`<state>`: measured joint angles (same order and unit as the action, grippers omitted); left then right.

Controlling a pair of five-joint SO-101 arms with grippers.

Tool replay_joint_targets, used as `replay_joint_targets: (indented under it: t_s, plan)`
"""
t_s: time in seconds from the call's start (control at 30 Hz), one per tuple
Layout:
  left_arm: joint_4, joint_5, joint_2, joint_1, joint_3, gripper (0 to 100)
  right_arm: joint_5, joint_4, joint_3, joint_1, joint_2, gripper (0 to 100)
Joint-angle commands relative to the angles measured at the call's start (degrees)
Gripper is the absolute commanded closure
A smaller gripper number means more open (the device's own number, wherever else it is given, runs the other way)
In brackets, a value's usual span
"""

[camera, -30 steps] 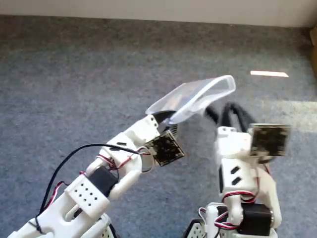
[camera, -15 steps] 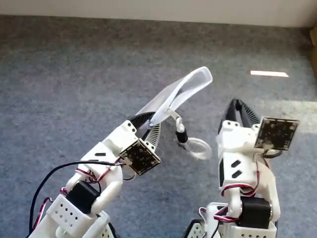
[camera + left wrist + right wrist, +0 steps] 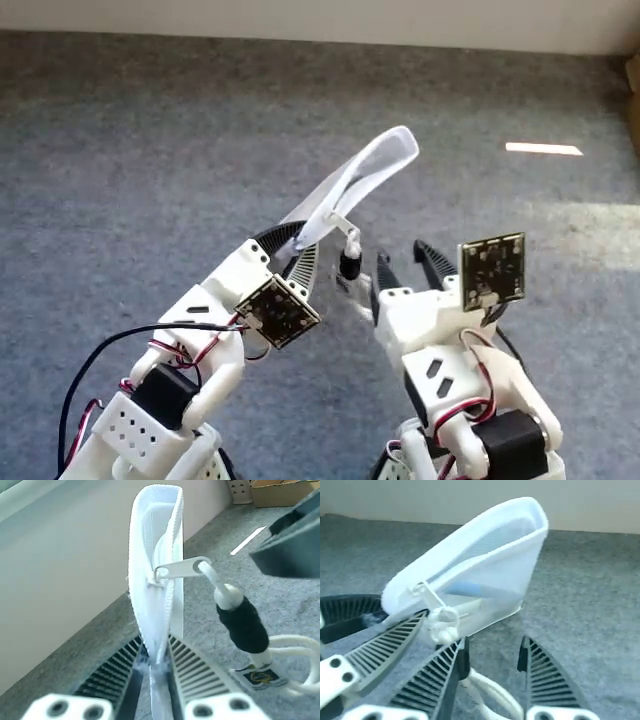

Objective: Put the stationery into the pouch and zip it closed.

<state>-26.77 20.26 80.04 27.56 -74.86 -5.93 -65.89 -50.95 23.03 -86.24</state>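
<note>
We are holding the pouch (image 3: 358, 180) above the grey carpet (image 3: 150, 150), one end clamped in the jaws of our left gripper (image 3: 298, 250). A blue pen (image 3: 467, 589) is lying inside, so we are judging this to be the zipping stage. Our right gripper (image 3: 402, 253), jaws apart, is hovering just beside the zipper pull (image 3: 176, 568) and its cord (image 3: 242, 622). Next, those jaws are likely needing to close on the pull and draw it along.
</note>
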Motion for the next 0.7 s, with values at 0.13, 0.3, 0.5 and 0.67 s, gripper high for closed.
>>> replay_joint_targets:
  t_s: [0.13,0.3,0.5,0.67]
  plan:
    - [0.18,-0.79,1.80,-1.01,0.84,100,-0.88,2.95,0.75,7.60,0.66,84.2]
    - [0.09,-0.79,1.80,-0.92,0.84,100,-0.88,10.33,-4.44,7.69,1.01,84.2]
    - [0.00,-0.79,1.80,-0.84,0.84,100,-0.44,23.16,-14.20,10.86,1.01,84.2]
    - [0.00,-0.79,1.80,-0.84,0.75,100,1.41,24.66,-15.78,7.16,1.01,86.3]
